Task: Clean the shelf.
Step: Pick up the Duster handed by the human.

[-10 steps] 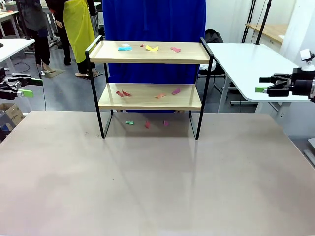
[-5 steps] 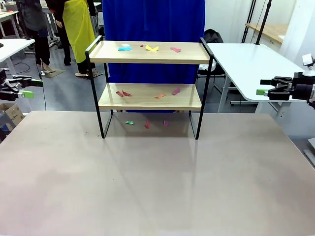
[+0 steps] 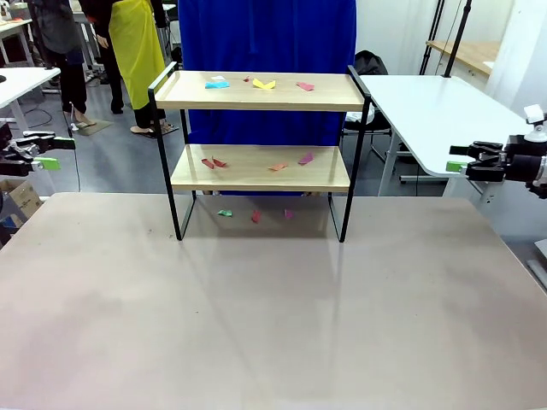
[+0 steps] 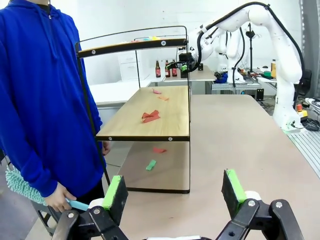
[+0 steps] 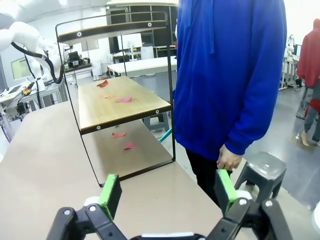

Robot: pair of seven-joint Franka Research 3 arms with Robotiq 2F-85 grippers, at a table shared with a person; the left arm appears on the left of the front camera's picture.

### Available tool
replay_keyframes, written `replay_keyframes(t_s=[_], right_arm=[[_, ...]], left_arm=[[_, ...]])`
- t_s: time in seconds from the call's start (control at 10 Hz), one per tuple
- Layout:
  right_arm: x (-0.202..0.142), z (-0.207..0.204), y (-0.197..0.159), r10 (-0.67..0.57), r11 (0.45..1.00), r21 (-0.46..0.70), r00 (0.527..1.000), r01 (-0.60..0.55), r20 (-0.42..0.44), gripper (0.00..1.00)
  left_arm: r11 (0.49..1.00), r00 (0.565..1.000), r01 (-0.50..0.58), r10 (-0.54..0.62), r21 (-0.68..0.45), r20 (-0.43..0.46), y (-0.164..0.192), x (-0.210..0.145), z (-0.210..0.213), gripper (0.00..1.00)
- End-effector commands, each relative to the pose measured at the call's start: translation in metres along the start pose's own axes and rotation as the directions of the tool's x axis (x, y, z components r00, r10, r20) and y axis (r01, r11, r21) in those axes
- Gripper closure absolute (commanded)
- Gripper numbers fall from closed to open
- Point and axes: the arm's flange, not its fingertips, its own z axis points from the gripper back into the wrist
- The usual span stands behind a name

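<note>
Found the shelf (image 3: 256,103) standing upright at the far middle of the grey table (image 3: 273,325), directly in front of a person in a blue hoodie (image 3: 265,34).

Counted five paper bits on its top board: a white scrap, a blue scrap (image 3: 217,84), a small red scrap, a yellow scrap (image 3: 264,84) and a pink scrap (image 3: 305,86). Noted on the lower board two red scraps (image 3: 214,162) side by side, an orange scrap (image 3: 278,166) and a magenta scrap (image 3: 306,158). Logged three more on the tabletop beneath the lower board, between the frame's legs: a green piece (image 3: 225,213), a red piece (image 3: 255,217) and a pink piece (image 3: 288,213).

Located the left gripper (image 3: 58,150) out past the table's left edge, jaws spread wide, nothing between the green pads (image 4: 113,192). Located the right gripper (image 3: 455,159) out past the right edge, in front of a white side table (image 3: 427,111), likewise released and empty.

Saw in the left wrist view one hand (image 4: 61,192) of the person gripping a teal duster (image 4: 20,185), low beside the shelf's end. Saw in the right wrist view the other hand (image 5: 229,159) hanging at the person's side.

Writing: brown bottles (image 4: 158,70) on a far bench, seen through the shelf frame — labels too small to read.

Containers: cardboard box (image 3: 17,201) on the floor at left — contents hidden.
</note>
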Motion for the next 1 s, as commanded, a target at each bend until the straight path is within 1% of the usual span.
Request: replay_keyframes(t_s=[0.0,0.3,0.5,0.6,0.7,0.9], right_arm=[[0.007,0.002,-0.011,-0.016,1.000,0.011,0.999,0.015,0.028,0.00],[0.006,-0.001,-0.017,-0.035,0.999,0.007,0.999,0.035,0.026,0.00],[0.006,-0.001,-0.021,-0.053,0.999,-0.005,0.998,0.053,0.027,0.00],[0.004,-0.003,-0.022,-0.068,0.998,0.014,0.998,0.068,0.001,0.00],[0.000,0.002,-0.012,-0.019,1.000,0.005,1.000,0.019,0.008,0.00],[0.000,0.002,-0.012,-0.019,1.000,0.005,1.000,0.019,0.008,0.00]], left_arm=[[0.999,0.999,0.030,-0.031,0.022,0.037,0.005,0.005,0.009,0.00],[1.000,0.999,0.001,-0.002,0.029,0.039,0.008,0.001,0.019,0.00],[0.998,0.999,-0.006,0.004,0.057,0.037,0.011,-0.002,0.023,0.00],[0.997,0.999,-0.014,0.012,0.074,0.033,0.013,-0.004,0.023,0.00],[0.999,1.000,-0.001,0.001,0.039,0.004,0.004,-0.006,0.023,0.00],[0.999,1.000,-0.001,0.001,0.039,0.004,0.004,-0.006,0.023,0.00]])
